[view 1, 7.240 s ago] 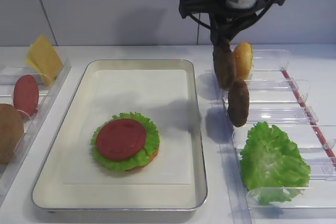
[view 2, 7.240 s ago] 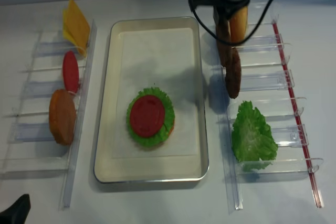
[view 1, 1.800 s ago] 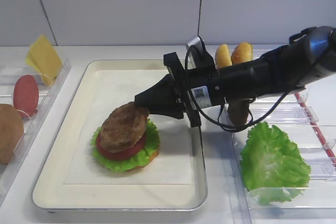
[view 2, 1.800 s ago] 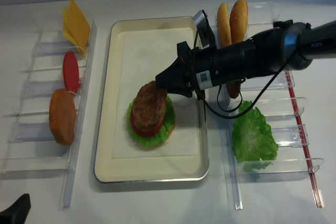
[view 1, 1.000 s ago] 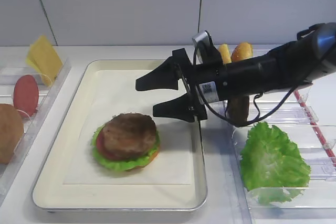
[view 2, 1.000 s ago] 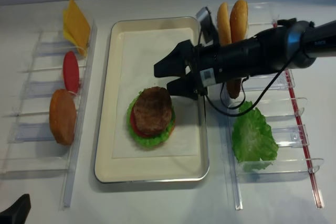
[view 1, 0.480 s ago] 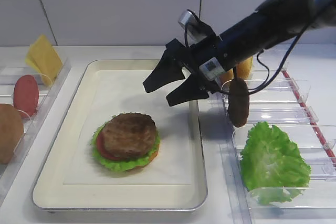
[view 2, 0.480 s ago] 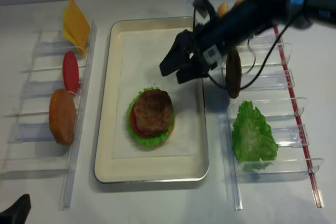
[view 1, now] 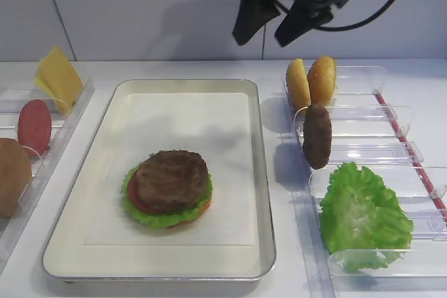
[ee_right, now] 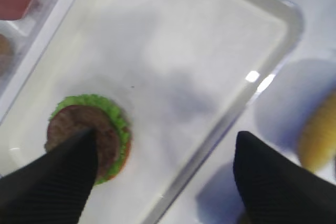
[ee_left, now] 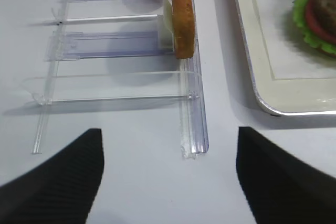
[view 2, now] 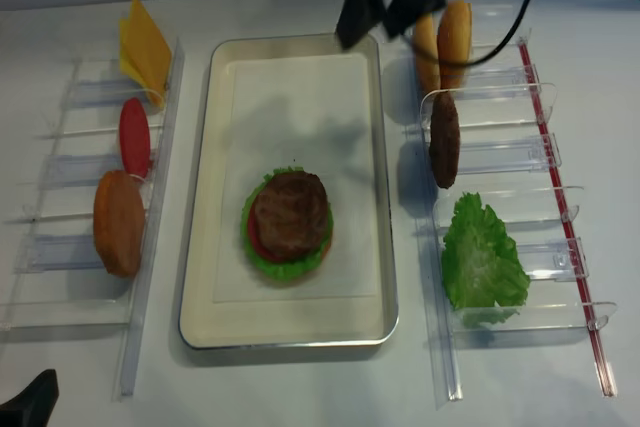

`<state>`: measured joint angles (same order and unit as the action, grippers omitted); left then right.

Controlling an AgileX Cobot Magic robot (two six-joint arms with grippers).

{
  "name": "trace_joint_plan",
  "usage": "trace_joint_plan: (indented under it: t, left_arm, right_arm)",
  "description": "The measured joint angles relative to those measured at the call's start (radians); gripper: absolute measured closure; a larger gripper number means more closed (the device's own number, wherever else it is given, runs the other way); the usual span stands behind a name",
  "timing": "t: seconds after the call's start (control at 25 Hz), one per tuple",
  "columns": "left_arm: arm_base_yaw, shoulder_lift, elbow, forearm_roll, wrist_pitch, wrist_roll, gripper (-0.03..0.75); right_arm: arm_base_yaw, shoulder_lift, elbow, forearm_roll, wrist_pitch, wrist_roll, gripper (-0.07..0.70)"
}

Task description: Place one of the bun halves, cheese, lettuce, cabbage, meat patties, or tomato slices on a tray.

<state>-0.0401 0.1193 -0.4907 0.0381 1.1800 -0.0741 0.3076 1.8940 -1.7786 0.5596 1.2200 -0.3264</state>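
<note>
The right gripper (view 1: 269, 27) hangs high above the far end of the tray (view 1: 258, 172), its jaws spread wide apart and holding nothing. On the white paper inside the tray sits a stack: a meat patty (view 1: 172, 178) lies flat on top of a tomato slice (view 1: 134, 200), which rests on ruffled lettuce (view 1: 157, 217), with a sliver of bun showing at the bottom edge.

On the counter (view 1: 174, 69) to the right, clear plastic racks (view 1: 363, 151) hold two bun halves (view 1: 311, 82) standing on edge side by side, a second patty (view 1: 317, 136) upright just in front of them, and a large lettuce leaf (view 1: 363, 215) nearest the camera. The racks on the left hold a cheese slice (view 1: 59, 78) leaning at the far end, a red tomato slice (view 1: 33, 125) on edge, and another bun half (view 1: 12, 176) closest.

In the left wrist view, the left gripper (ee_left: 168, 174) hovers over bare counter beside the left rack, with both dark jaws well apart and nothing between them.
</note>
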Motion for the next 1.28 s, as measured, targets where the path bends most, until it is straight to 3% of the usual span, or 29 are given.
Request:
trace_joint_plan:
  t: [0.16, 0.32, 0.64, 0.96, 1.12, 1.28]
  left_arm:
    - [0.000, 0.000, 0.000, 0.000, 0.000, 0.000, 0.206]
    - [0.000, 0.000, 0.000, 0.000, 0.000, 0.000, 0.206]
    - [0.000, 0.000, 0.000, 0.000, 0.000, 0.000, 0.206]
    - [0.000, 0.000, 0.000, 0.000, 0.000, 0.000, 0.206]
    - [0.000, 0.000, 0.000, 0.000, 0.000, 0.000, 0.206]
    - [0.000, 0.000, 0.000, 0.000, 0.000, 0.000, 0.206]
  right_arm:
    - [0.000, -0.118, -0.007, -0.260, 0.016, 0.099, 0.086]
    - [0.000, -0.286, 0.069, -0.395, 0.022, 0.122, 0.086]
    - [0.000, -0.674, 0.397, -0.411, 0.023, 0.123, 0.086]
    - [0.000, -1.102, 0.825, -0.411, -0.159, 0.123, 0.086]
    - [0.000, -1.280, 1.023, -0.411, -0.191, 0.123, 0.086]
    - [0.000, -1.430, 1.158, -0.411, -0.177, 0.123, 0.086]
